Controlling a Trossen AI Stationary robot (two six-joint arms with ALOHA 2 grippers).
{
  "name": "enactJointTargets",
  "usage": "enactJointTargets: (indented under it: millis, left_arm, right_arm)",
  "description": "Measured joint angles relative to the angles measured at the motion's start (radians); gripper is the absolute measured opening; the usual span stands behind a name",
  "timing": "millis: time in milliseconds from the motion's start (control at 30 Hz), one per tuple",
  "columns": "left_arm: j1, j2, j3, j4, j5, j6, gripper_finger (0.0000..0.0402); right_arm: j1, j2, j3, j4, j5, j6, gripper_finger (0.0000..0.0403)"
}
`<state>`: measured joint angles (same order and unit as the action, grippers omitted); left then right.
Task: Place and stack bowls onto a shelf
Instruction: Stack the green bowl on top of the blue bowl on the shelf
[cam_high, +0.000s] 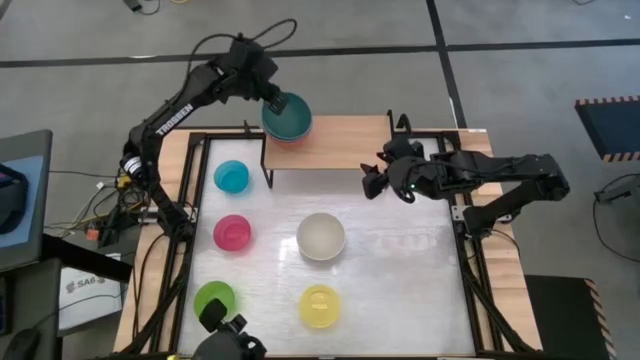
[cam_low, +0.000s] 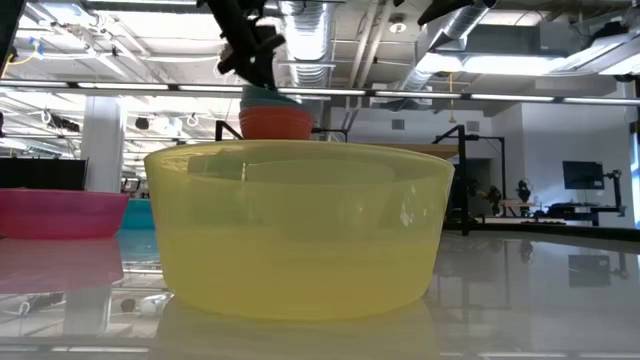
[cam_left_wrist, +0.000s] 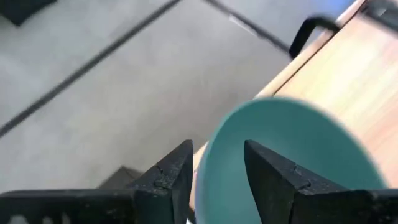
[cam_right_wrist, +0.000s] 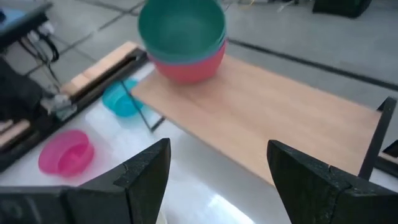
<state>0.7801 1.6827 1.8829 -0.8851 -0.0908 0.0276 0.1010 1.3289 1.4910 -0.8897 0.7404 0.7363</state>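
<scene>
Yellow plastic fills the low view: the small yellow bowl (cam_low: 298, 228) stands upright at the table's near edge, thin-walled, see-through and empty. It looks light and stiff with a slick rim, so a pinch over the rim wall, one finger inside and one outside, seems the surest hold, though a tight squeeze could make it skate on the glossy white table (cam_high: 400, 270). On that table the lime green bowl (cam_high: 214, 298) sits beside it, the magenta bowl (cam_high: 232, 232) and cyan bowl (cam_high: 231, 176) lie farther back along the left side, and the larger white bowl (cam_high: 321, 236) stands near the middle; all appear empty and apart from one another. On the shelf (cam_high: 345, 143), at its left end, a nested stack is built: the red bowl (cam_right_wrist: 186, 68) at the bottom, a blue bowl (cam_right_wrist: 180, 56) showing only as a thin band, and the teal bowl (cam_right_wrist: 181, 26) on top, with nothing inside it. The left gripper (cam_left_wrist: 214, 168) is at the teal bowl's rim, its fingers straddling the wall with a narrow gap; whether they press on it I cannot tell. The right gripper (cam_right_wrist: 217, 171) hovers over the table just in front of the shelf's right end, fingers spread wide and holding nothing.
</scene>
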Motion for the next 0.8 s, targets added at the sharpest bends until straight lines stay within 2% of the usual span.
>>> enactJointTargets:
  millis: [233,467,633,800]
  left_arm:
    - [0.000,-0.003,0.032,-0.027,0.004,0.001,0.0129]
    - [-0.005,-0.001,-0.121,-0.034,-0.026,-0.026,0.0129]
    - [-0.008,-0.001,-0.204,-0.031,-0.026,-0.051,0.0129]
    - [-0.030,-0.001,-0.208,-0.022,-0.026,-0.055,0.0129]
  right_arm:
    - [-0.031,0.002,-0.084,0.004,-0.129,0.052,0.0291]
    - [-0.046,0.002,-0.204,0.154,-0.238,0.094,0.0291]
    - [-0.034,0.002,-0.231,0.197,-0.265,0.118,0.0291]
    - [-0.029,0.002,-0.238,0.199,-0.265,0.131,0.0291]
